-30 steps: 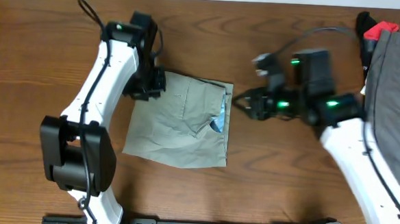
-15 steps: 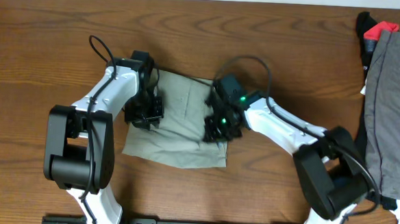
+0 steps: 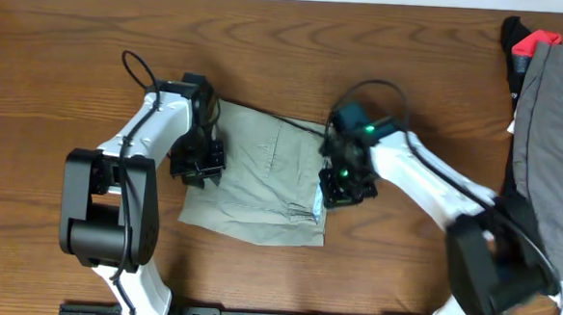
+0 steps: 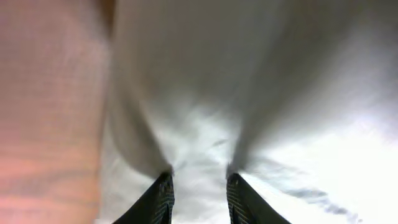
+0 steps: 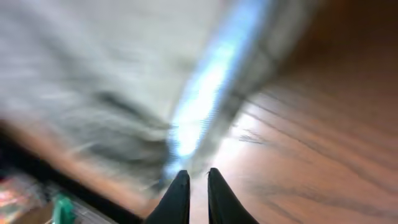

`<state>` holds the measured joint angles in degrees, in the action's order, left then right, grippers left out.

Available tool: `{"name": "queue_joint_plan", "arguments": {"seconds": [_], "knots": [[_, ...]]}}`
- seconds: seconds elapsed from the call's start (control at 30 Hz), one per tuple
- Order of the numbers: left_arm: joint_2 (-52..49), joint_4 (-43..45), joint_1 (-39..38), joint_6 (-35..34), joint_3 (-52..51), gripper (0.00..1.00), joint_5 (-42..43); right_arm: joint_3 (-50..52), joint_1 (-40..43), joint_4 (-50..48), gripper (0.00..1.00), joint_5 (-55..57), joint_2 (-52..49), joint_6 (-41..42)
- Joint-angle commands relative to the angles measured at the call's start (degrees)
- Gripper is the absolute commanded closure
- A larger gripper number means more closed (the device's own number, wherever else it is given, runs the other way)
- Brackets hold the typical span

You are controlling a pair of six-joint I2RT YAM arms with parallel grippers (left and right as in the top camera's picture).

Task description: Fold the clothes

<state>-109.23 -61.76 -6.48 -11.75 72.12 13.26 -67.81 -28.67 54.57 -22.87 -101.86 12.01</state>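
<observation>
The shorts [image 3: 256, 180] lie mostly flat in the middle of the bench [image 3: 65, 59], well apart from the grey garment [image 3: 553, 143] heaped at the bench's right edge. My left fingers [image 3: 196, 161] are down on the side of the cloth that faces the bench's left edge. The wrist view shows creases running into both tips with a ridge of fabric between them, so I read them as part open and resting on the shorts. My right fingers [image 3: 346, 185] sit at the opposite side, nipped almost together. That wrist picture is smeared, but the pale-blue waistband lining [image 5: 208, 87] passes left of the tips, so I judge they do not hold that edge. To fold well from here, I would want each grip to carry every layer, not just the top one. Then I would raise both sides evenly and no higher than needed, so the cloth hangs without twisting. I would move the arms at a matched pace, lay edge onto edge, and let go only once the fabric rests flat on the bench.
</observation>
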Motion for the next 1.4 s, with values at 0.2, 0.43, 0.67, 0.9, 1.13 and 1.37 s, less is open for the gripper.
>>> {"name": "queue_joint_plan", "arguments": {"seconds": [0.2,0.43,0.67,0.9,1.13,1.37], "knots": [[5.31,0.15,2.03,0.55,2.05,0.65,-0.37,-1.49,-2.51,-8.92,0.89,-8.98,13.44,-0.70],[5.18,5.57,2.03,0.61,-0.57,0.64,-0.46,-1.44,-11.08,-10.80,0.86,-8.98,1.73,1.73],[5.18,9.35,2.03,0.61,-4.00,0.63,-0.52,-1.44,-12.17,-0.74,0.94,1.42,-9.01,1.73],[5.16,9.09,2.14,1.92,-4.50,0.63,-0.83,-1.57,-8.90,4.74,0.95,7.80,-4.81,-2.12],[7.58,1.18,3.63,1.92,1.88,0.67,1.81,-2.60,-5.57,3.80,0.83,7.43,8.94,-4.96],[12.92,2.47,3.45,4.20,2.69,0.67,6.82,-2.62,-1.25,2.19,0.74,8.13,16.55,0.79]]}}
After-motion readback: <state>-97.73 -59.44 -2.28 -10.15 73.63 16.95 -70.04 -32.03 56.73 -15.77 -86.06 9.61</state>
